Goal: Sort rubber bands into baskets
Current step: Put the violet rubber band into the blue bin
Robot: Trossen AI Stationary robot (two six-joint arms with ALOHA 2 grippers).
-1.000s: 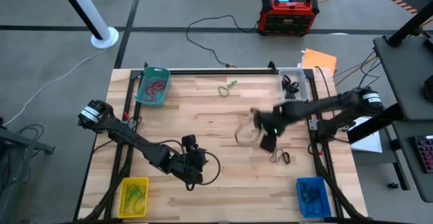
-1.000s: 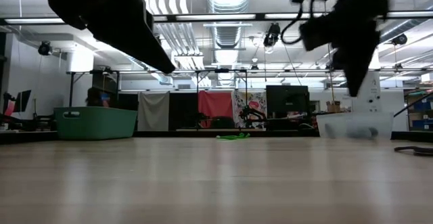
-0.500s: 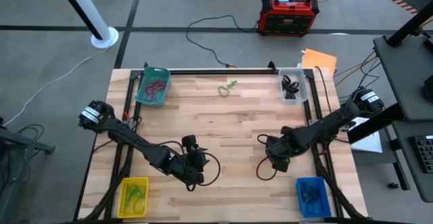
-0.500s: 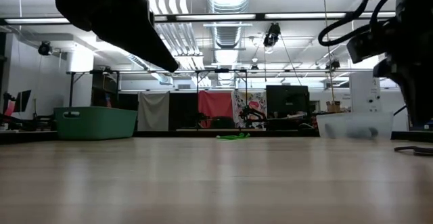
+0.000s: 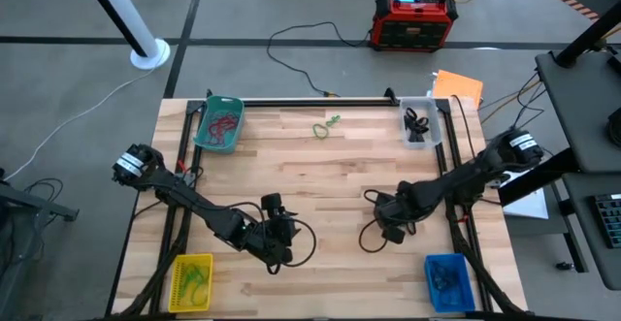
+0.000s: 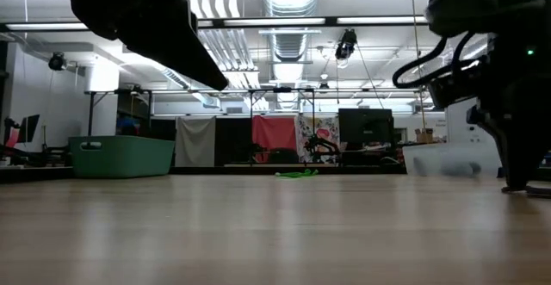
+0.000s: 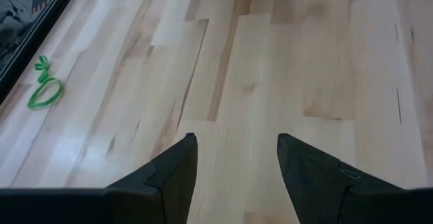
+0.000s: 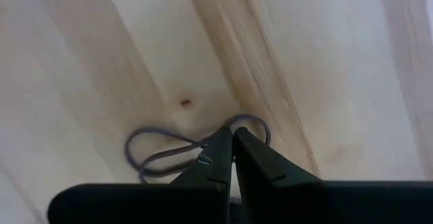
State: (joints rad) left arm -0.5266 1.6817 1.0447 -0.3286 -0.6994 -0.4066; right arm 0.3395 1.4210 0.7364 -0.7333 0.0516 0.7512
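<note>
Right wrist view shows the pick step: the right gripper (image 8: 232, 146) is down at the table (image 8: 325, 61) with its fingers (image 8: 215, 158) together, their tips closed on a dark band (image 8: 157, 151) that lies flat on the wood and loops out to either side of them. From above, this gripper (image 5: 390, 232) sits in the table's right half, between the clear basket (image 5: 419, 124) at the far edge and the blue basket (image 5: 447, 277) at the near corner. Whether the thin loop is truly caught or only pressed down is hard to tell. Next the fingers open and close on the band again, before any lift or carry to the basket for that colour, probably the clear one, which already holds dark bands. The left gripper (image 7: 235, 158) waits low over bare wood, fingers apart and empty; a green band (image 7: 44, 91) lies well off.
</note>
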